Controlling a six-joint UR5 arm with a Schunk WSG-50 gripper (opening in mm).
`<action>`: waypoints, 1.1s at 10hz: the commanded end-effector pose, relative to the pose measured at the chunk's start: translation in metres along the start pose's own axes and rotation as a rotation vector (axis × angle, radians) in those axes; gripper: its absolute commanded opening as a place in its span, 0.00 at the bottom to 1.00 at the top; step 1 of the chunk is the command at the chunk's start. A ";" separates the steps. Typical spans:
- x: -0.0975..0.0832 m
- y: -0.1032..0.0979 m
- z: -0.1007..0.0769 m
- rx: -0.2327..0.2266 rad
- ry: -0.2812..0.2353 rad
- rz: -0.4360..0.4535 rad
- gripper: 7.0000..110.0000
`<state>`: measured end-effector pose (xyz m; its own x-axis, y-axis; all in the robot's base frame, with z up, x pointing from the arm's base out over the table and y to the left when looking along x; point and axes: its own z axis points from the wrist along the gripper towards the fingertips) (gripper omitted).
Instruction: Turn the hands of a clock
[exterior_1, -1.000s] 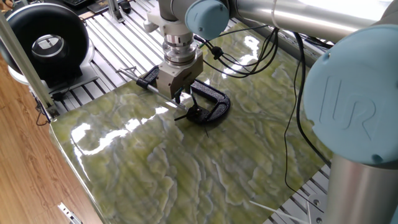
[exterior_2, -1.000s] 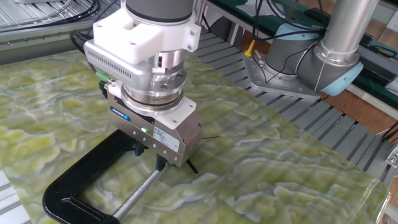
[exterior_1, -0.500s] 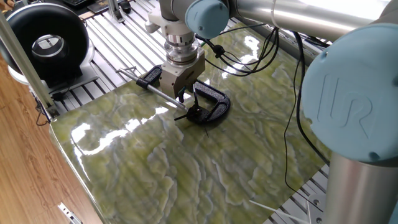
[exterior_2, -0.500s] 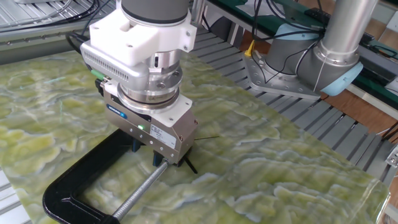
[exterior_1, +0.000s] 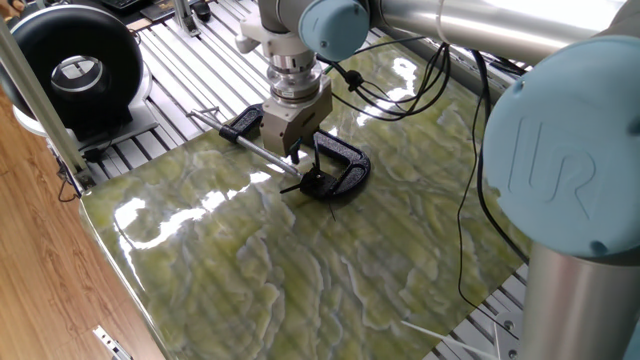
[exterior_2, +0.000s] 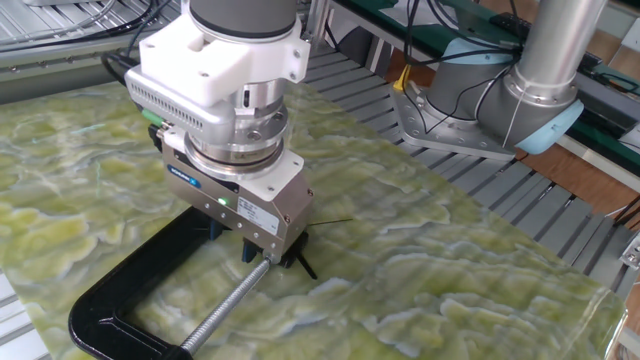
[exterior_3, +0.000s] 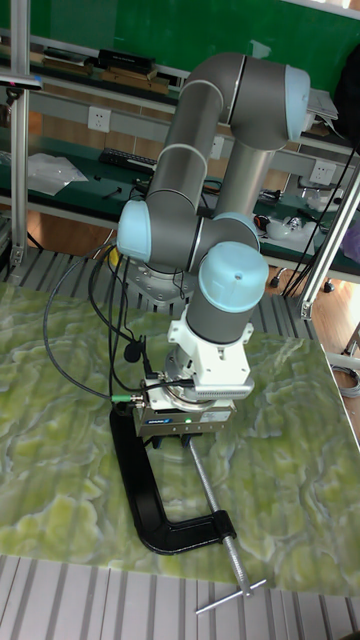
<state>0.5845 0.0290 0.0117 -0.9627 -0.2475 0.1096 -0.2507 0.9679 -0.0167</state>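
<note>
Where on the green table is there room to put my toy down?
The big bare stretch of table in front of the clamp, toward the wooden floor side, is free. So is the patch past the clamp near the dangling cables. It is crowded around the clamp, where the gripper hangs over its screw.

The arm reaches down from the top of the frame, wrist vertical. Its gripper (exterior_1: 296, 155) (exterior_2: 262, 258) (exterior_3: 184, 440) points straight down, fingers partly open.
</note>
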 end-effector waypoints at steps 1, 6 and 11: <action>0.004 -0.002 0.000 -0.006 0.011 -0.003 0.36; 0.012 -0.006 0.002 0.003 0.041 -0.009 0.36; 0.020 -0.008 0.004 0.007 0.064 -0.005 0.36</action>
<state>0.5703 0.0169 0.0096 -0.9524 -0.2569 0.1640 -0.2649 0.9638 -0.0287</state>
